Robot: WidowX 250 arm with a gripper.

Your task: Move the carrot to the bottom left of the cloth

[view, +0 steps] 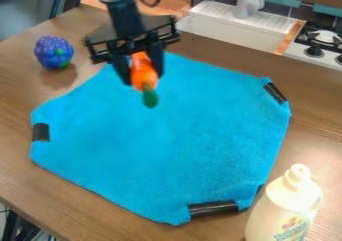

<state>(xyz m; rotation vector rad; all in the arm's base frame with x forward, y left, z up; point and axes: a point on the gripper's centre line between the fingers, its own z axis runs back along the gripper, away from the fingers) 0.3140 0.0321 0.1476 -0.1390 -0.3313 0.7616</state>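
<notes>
My gripper (140, 72) hangs over the upper left part of the blue cloth (167, 145), shut on the orange carrot (143, 70). The carrot is held between the two fingers, its green top (150, 98) pointing down toward the camera. It appears raised above the cloth. The cloth lies spread on the wooden table, with black tape on several of its corners.
A purple berry-like toy (53, 52) sits on the table (17, 92) left of the gripper. A cream bottle (286, 205) stands at the lower right, beside the cloth's taped corner. Behind the table are a white sink (234, 30) and a stove (320, 44).
</notes>
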